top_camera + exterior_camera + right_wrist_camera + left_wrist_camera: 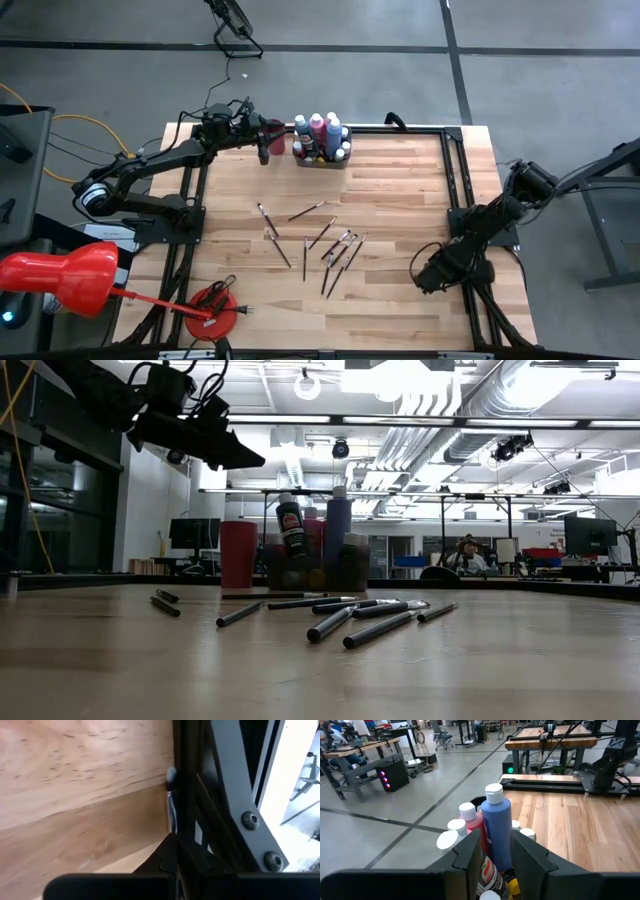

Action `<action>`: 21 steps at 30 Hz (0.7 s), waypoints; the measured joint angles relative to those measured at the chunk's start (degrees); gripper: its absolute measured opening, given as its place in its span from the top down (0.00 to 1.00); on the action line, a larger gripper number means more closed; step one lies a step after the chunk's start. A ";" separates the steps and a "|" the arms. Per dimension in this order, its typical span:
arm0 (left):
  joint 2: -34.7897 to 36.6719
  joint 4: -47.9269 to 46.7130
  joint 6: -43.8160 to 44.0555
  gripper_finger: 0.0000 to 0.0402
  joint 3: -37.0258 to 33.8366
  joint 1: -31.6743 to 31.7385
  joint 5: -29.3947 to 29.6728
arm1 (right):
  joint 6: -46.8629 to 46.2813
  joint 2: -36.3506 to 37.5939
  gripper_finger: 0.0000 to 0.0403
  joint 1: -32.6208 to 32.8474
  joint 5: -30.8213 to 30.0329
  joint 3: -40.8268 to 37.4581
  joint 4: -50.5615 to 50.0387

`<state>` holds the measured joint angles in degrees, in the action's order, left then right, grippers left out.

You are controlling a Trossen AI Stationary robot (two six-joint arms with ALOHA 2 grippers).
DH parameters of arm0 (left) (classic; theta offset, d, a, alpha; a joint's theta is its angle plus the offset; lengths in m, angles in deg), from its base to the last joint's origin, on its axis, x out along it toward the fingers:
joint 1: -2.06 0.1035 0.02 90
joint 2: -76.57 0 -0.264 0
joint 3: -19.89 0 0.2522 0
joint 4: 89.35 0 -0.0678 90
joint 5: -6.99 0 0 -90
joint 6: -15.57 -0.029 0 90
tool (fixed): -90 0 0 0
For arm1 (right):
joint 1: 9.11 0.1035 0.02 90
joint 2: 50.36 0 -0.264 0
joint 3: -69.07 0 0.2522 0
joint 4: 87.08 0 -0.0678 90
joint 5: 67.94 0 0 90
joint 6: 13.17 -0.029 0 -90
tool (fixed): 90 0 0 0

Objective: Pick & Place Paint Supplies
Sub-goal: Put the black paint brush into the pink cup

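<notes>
Bottles (322, 137) binned, paintbrushes (325, 244) still scattered.
Left gripper (262, 135) hovers narrowly parted, empty, beside the red cup (265, 146); right gripper (428, 276) rests closed; next, a brush needs pinching.

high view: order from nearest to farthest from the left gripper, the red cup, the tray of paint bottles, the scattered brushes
1. Red cup, directly beside the left gripper at the table's far edge.
2. Tray of paint bottles, just past the cup, toward the right arm's side.
3. Scattered brushes, at mid-table.
</notes>
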<state>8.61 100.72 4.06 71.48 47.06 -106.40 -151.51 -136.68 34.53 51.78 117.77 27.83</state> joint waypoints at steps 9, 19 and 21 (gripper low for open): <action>0.00 0.00 0.00 0.75 0.00 0.00 0.13 | 0.15 0.07 0.99 1.20 0.62 -1.15 1.50; 0.00 0.00 0.01 0.75 0.00 0.00 0.13 | 0.48 0.08 0.99 1.79 -4.16 -1.33 6.92; 0.00 0.00 0.01 0.75 0.00 0.00 0.13 | 0.61 0.04 0.99 1.81 -4.90 -1.30 7.95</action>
<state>8.61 100.72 4.08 71.48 47.06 -106.27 -150.90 -136.64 36.35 46.88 116.47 35.78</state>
